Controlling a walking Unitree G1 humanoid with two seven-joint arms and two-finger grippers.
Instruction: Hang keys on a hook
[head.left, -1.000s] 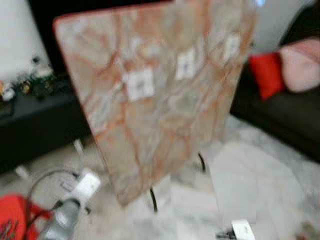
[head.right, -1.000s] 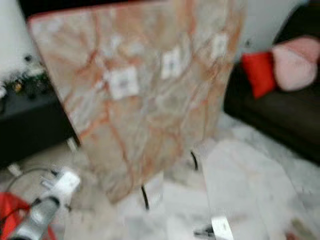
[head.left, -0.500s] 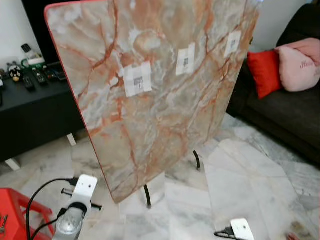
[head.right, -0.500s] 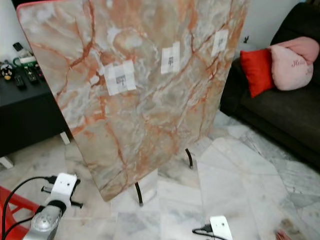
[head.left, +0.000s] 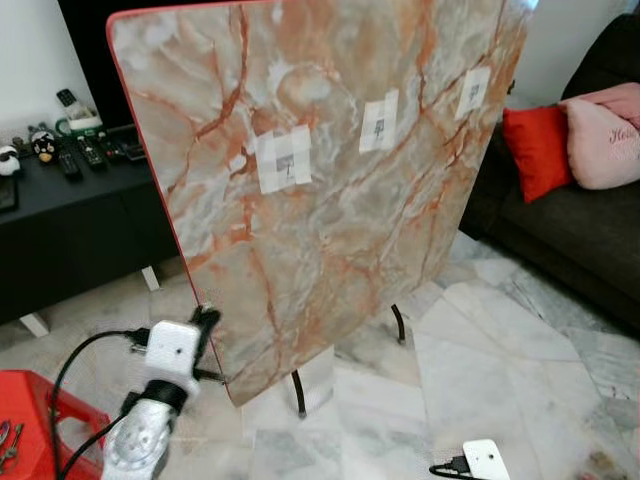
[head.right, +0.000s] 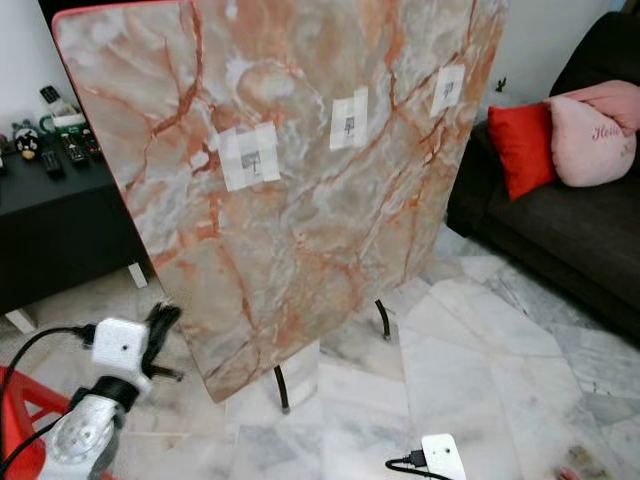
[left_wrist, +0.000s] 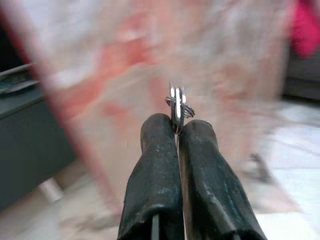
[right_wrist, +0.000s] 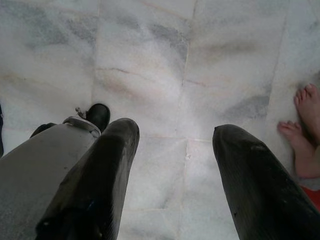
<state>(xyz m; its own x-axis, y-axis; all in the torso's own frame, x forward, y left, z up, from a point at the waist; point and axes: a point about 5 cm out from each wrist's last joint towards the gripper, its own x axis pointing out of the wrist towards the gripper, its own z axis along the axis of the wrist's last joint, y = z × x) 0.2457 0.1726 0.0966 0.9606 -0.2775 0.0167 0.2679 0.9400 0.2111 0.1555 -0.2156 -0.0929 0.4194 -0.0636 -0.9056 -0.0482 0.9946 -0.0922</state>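
A tall marble-patterned board (head.left: 330, 220) stands on thin black legs on the floor. Three white tape patches on it each carry a small hook: the left hook (head.left: 284, 160), the middle hook (head.left: 379, 121) and the right hook (head.left: 473, 92). My left gripper (left_wrist: 176, 125) is shut on a metal key ring (left_wrist: 175, 102), which sticks out past the fingertips. In the head views the left gripper (head.left: 207, 322) is raised at the board's lower left edge, well below the hooks. My right gripper (right_wrist: 175, 135) hangs open over the marble floor with nothing between its fingers.
A black low bench (head.left: 70, 220) with remotes stands left of the board. A red stool (head.left: 25, 420) is at my lower left. On the right is a dark sofa (head.left: 580, 230) with a red cushion (head.left: 535, 150) and a pink cushion (head.left: 605, 140). A person's bare foot (right_wrist: 305, 125) is near my right gripper.
My left arm has risen and moved forward, so its gripper now reaches the board's lower left edge. The view has shifted slightly and sharpened. The right arm stays low.
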